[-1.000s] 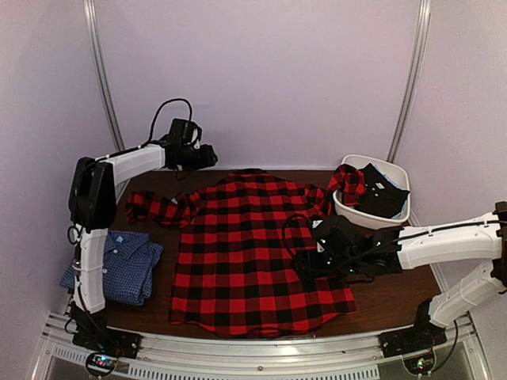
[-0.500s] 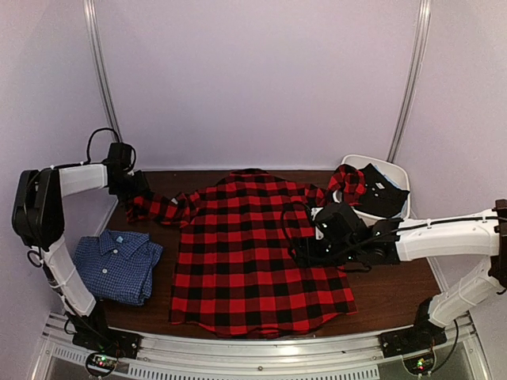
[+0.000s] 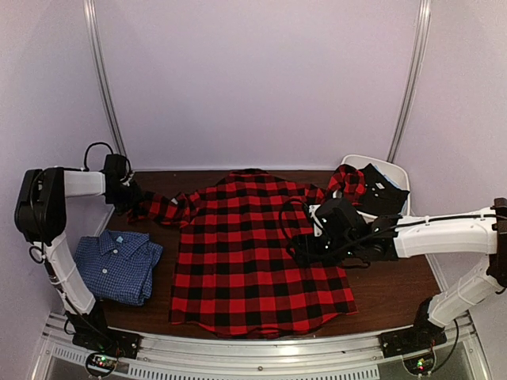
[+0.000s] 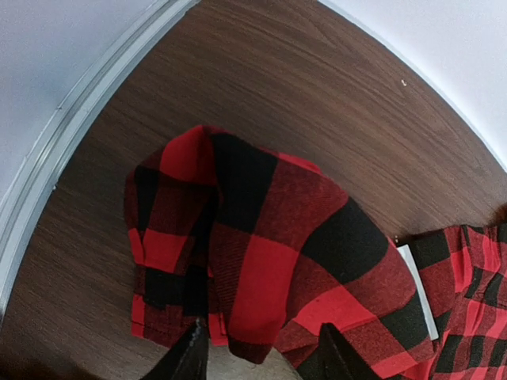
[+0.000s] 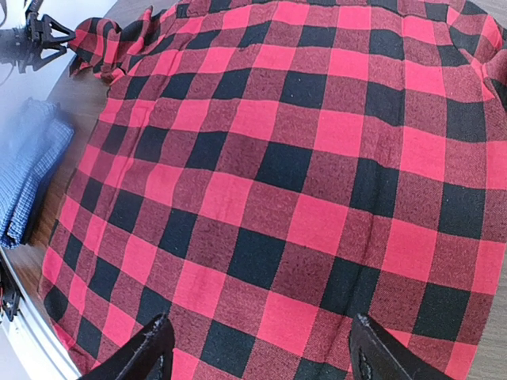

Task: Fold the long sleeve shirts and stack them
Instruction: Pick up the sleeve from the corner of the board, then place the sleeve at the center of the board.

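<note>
Blue shirt [image 3: 119, 265] folded, near-left desk corner. Plaid shirt [image 3: 245, 245] flat mid-desk, not folded. Left gripper [image 4: 261, 342] spread around sleeve end [image 4: 253, 229]; right gripper [image 5: 260, 344] spread, empty.

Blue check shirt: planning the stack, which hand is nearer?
Left. Left hand is at the plaid sleeve beyond the blue check shirt; right hand hovers over the plaid shirt, farther right.

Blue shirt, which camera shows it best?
The top external view: the blue shirt shows whole there, folded, at the near left of the table. The right wrist view catches only a blurred edge of it at the picture's left border. The left wrist view shows none of it.
</note>
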